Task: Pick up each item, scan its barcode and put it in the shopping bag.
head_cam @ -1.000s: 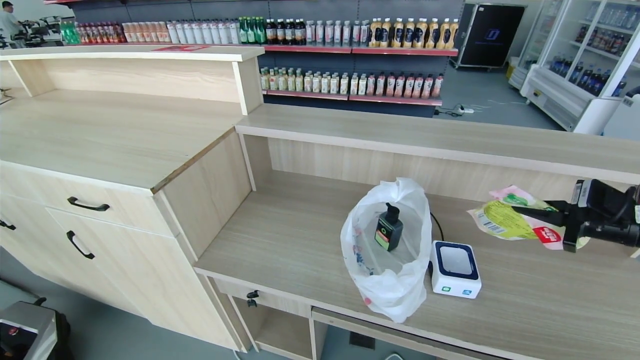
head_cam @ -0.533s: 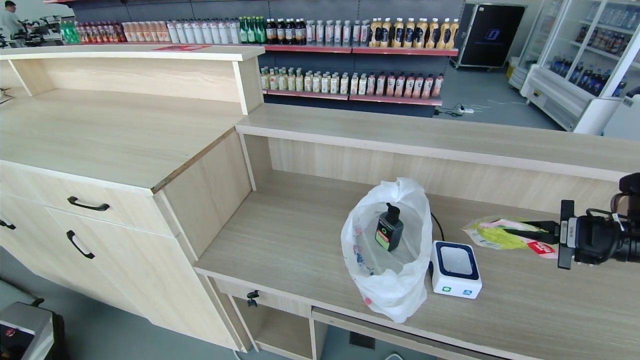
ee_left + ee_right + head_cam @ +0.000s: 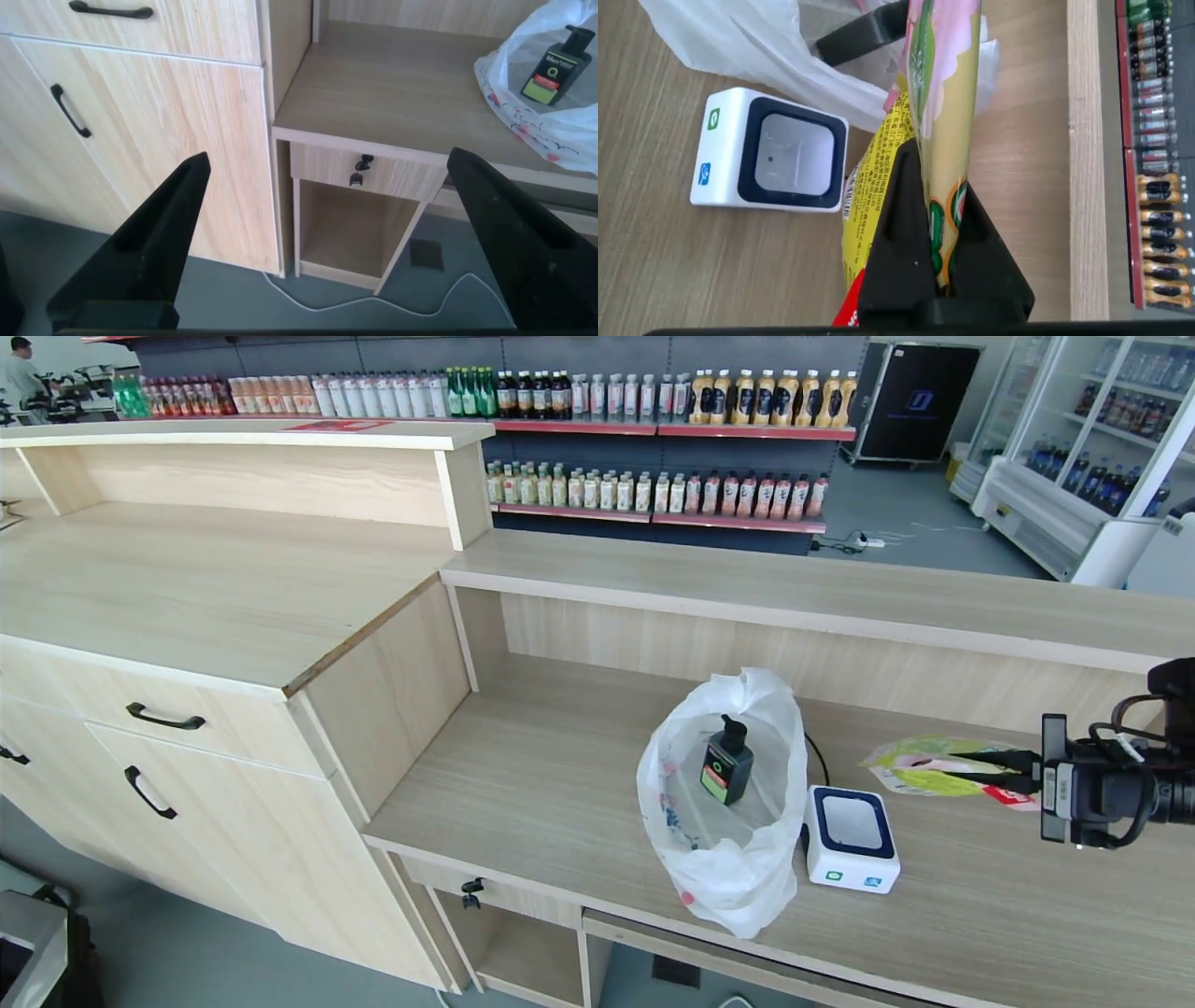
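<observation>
The counter (image 3: 560,784) bears the shopping bag (image 3: 738,887), a scanner (image 3: 850,840) just beside it. The right gripper (image 3: 1018,773) is clamped on a snack packet (image 3: 920,767), seemingly just above the counter near the scanner. The left gripper (image 3: 329,161) gapes wide and holds nothing.

My right arm comes in from the right edge of the head view with the wrist roughly level. My right gripper (image 3: 976,767) points sideways toward the robot's left, one finger stacked just above the other. The fingers (image 3: 901,201) are clamped on the edge of a snack packet (image 3: 920,753), held clear in the air. My left gripper (image 3: 327,159) sits low, aimed forward and down, fingers spread wide apart.
</observation>
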Motion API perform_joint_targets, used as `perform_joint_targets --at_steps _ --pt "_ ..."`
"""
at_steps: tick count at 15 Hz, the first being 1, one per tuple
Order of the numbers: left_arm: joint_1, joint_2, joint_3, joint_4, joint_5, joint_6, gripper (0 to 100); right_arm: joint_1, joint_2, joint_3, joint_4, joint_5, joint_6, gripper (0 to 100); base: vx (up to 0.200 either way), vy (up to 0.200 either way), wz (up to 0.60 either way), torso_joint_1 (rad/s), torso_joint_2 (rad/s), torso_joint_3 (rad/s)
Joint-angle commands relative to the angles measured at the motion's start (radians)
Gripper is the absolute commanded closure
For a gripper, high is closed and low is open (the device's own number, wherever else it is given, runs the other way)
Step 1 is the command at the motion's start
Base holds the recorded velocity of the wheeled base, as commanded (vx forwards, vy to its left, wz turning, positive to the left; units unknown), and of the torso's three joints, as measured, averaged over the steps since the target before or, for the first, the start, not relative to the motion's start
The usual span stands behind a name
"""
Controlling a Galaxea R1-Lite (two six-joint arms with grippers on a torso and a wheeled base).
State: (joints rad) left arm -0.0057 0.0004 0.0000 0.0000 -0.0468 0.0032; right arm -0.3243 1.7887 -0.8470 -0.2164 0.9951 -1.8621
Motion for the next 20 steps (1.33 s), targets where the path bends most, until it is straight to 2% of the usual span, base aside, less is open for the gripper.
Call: perform_joint_targets --at_steps 1,3,7,10,20 --pt "0.0 0.001 0.0 0.0 -0.001 0.0 0 0.017 0.017 -0.003 -0.003 0.002 -0.008 100 0.0 0.0 0.0 0.0 0.0 0.0" --pt "0.0 0.001 0.0 0.0 0.001 0.0 0 0.042 0.046 -0.035 -0.006 0.008 -0.051 100 0.0 0.0 0.0 0.0 0.0 0.0" --pt "0.0 0.001 0.0 0.0 -0.001 0.0 0 0.079 0.077 -0.044 -0.014 0.02 -0.055 100 0.0 0.0 0.0 0.0 0.0 0.0" --pt "0.0 0.001 0.0 0.0 0.001 0.0 0 0.083 0.093 -0.06 -0.061 0.02 -0.052 100 0.0 0.0 0.0 0.0 0.0 0.0" --pt "0.0 0.001 0.0 0.0 0.001 0.0 0 0.096 0.113 -0.063 -0.061 0.054 -0.06 100 0.0 0.0 0.0 0.0 0.0 0.0"
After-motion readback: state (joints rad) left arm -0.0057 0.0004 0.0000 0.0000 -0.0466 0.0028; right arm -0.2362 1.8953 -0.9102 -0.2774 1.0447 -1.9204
